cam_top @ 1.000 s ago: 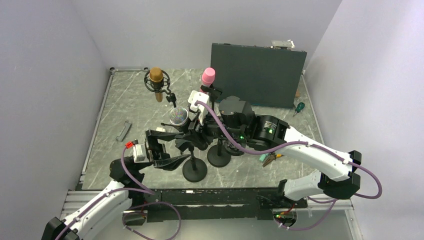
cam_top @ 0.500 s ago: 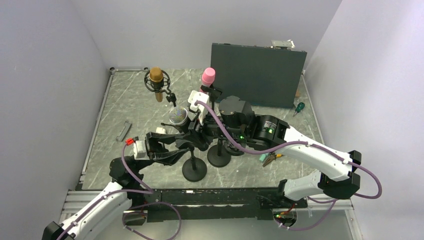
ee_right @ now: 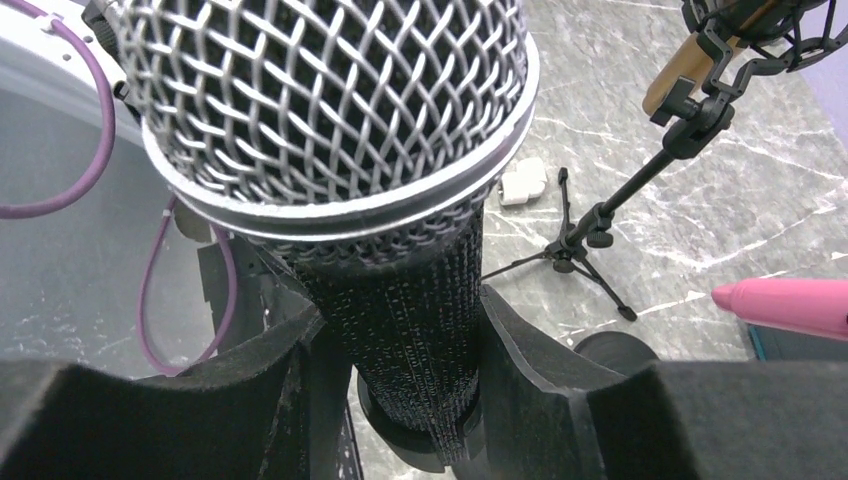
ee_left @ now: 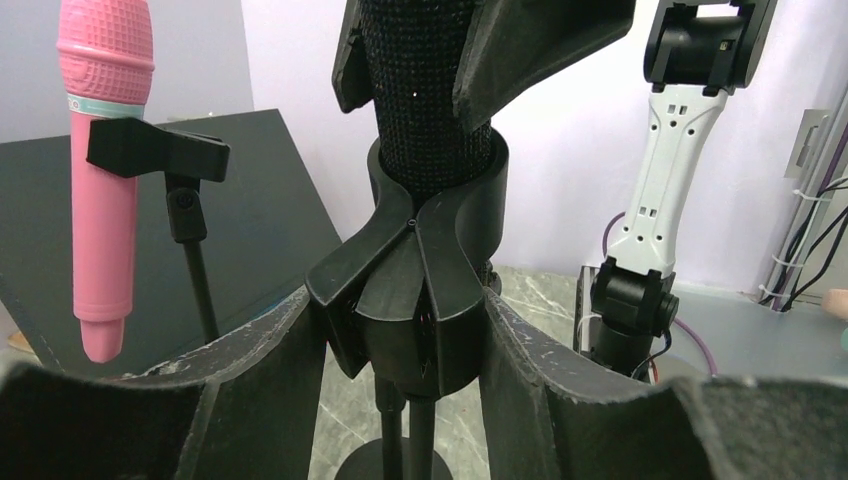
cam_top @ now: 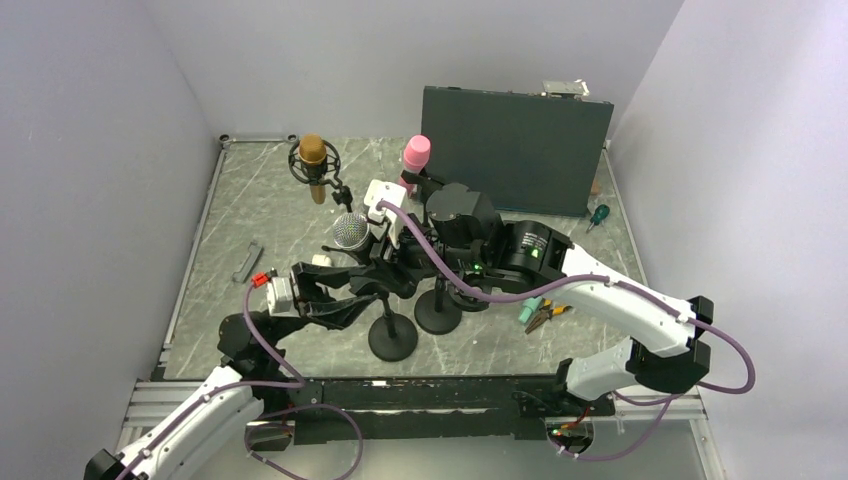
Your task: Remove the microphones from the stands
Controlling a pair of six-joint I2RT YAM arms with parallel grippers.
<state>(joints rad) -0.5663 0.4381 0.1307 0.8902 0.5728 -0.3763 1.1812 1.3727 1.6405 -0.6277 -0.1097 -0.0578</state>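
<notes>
The pull-out step is in hand. The mic [ee_right: 330,100] sits in the clip [ee_left: 420,260] of the stand [cam_top: 393,338], its long axis near upright, mesh head above the clip. The right hand [ee_right: 410,340] pinches its body just above the clip, and the left hand [ee_left: 397,335] clamps the clip. The next move, I judge, calls for a straight lift along that axis.

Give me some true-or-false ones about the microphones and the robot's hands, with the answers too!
The silver-mesh microphone sits in its clip. True.
The pink microphone lies flat on the table. False: a black holder holds it up in the air.
The right gripper grips the silver-mesh microphone's black body. True.
The left gripper holds the pink microphone. False: it clamps the silver-mesh microphone's clip.
</notes>
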